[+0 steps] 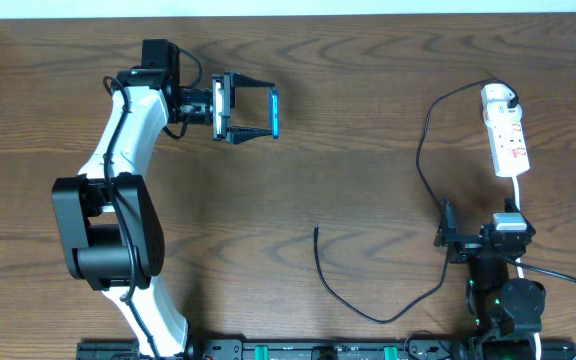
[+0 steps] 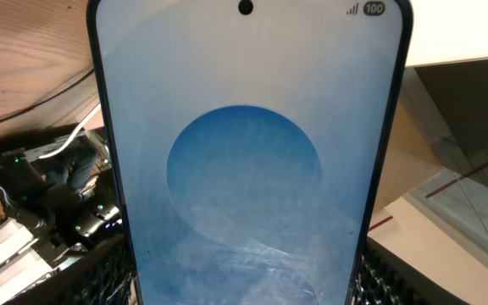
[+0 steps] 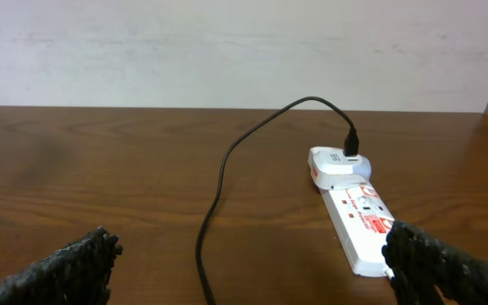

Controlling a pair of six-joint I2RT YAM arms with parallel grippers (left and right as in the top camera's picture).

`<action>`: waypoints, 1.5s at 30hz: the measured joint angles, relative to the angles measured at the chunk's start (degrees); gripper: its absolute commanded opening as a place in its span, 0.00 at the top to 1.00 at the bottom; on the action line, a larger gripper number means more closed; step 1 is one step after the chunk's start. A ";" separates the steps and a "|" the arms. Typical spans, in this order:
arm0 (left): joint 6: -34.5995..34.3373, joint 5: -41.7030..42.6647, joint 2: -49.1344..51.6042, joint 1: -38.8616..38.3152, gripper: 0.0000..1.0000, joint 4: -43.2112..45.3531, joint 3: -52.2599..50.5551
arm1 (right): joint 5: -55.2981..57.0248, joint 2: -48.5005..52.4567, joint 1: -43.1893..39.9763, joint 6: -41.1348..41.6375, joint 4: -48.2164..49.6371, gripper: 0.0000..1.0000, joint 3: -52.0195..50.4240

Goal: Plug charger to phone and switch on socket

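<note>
While the phone (image 1: 275, 112) is clamped across its width by the left gripper (image 1: 266, 111), the fingers (image 2: 384, 280) of this gripper are set partly open and are pressed on the two long edges. The phone is found at the far left part of the table (image 1: 368, 60) and is seen edge-on from above. Its bright blue screen with a round shape is turned toward the left wrist camera, and about half of that view is filled by it. Whether the phone touches the table cannot be told. The right gripper (image 1: 483, 228) is placed near the front right edge, its fingers (image 3: 66, 271) are spread fully apart, and nothing is held between them. The socket (image 1: 508, 135) is laid beyond it on the right side. A white adapter (image 1: 498, 97) is plugged in at its far end, and a white cord (image 1: 519, 190) is led out of its near end. The charger (image 1: 420, 150) is led from the adapter in a long loop, just beside the right gripper. Its free plug (image 1: 316, 232) is laid on the table near the middle, well apart from the phone.
</note>
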 measured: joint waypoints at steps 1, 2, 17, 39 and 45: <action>0.00 0.00 0.00 0.00 0.93 0.00 0.02 | 0.00 0.02 0.00 0.00 0.00 0.01 0.00; 0.00 0.00 0.00 0.00 0.93 0.04 0.02 | 0.00 0.02 0.00 0.00 0.00 0.01 0.00; 0.02 -1.38 0.00 0.00 0.92 1.27 0.02 | 0.00 0.00 0.00 0.00 0.00 0.01 0.00; 5.05 -21.57 0.00 0.00 0.93 1.42 0.02 | 0.00 0.02 0.00 0.00 0.00 0.01 0.00; 6.43 -29.05 0.00 -0.46 0.93 1.42 0.02 | 0.00 0.00 0.00 0.00 0.00 0.01 0.00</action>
